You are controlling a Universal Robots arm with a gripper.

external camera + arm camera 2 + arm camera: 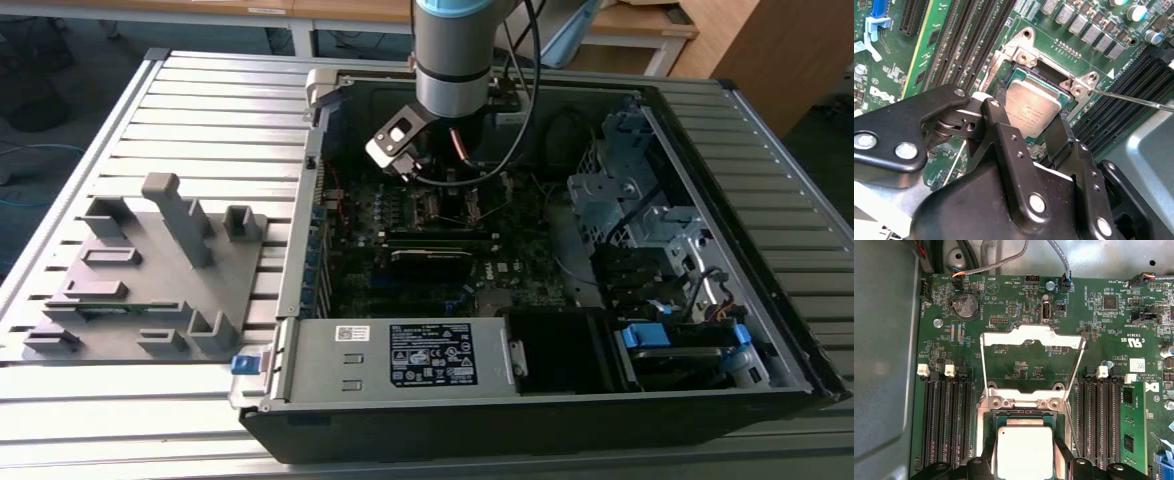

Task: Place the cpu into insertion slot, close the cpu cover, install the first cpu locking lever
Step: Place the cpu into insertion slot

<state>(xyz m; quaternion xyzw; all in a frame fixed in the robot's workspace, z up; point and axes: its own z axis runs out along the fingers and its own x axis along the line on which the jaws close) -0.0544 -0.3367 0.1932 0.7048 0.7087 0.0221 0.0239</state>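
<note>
First wrist view gives us the clearest reading: the cpu sits between the fingers of the gripper, directly beneath it and over the socket. We judge the gripper narrowed onto the cpu, one finger against each of two opposite edges, so it holds the chip. Whether the cpu is fully seated or a shade above its bed we cannot tell.

By our judgement the first step is at or near its end, and the other two are not done. The cpu cover is swung open on its hinge, just beyond the gripper's fingertips, leaning away from the socket with the board visible through its open centre. A thin locking lever juts out past one side of the gripper, unlatched as far as we can see.

The cpu lies flat, metal top facing up toward the gripper, edges square with the socket's frame. Being square, it has no long axis of note. The cover runs lengthwise straight away from the gripper, hinge end nearest.

In the exterior view the arm reaches down into the open computer case on the slatted surface.
</note>
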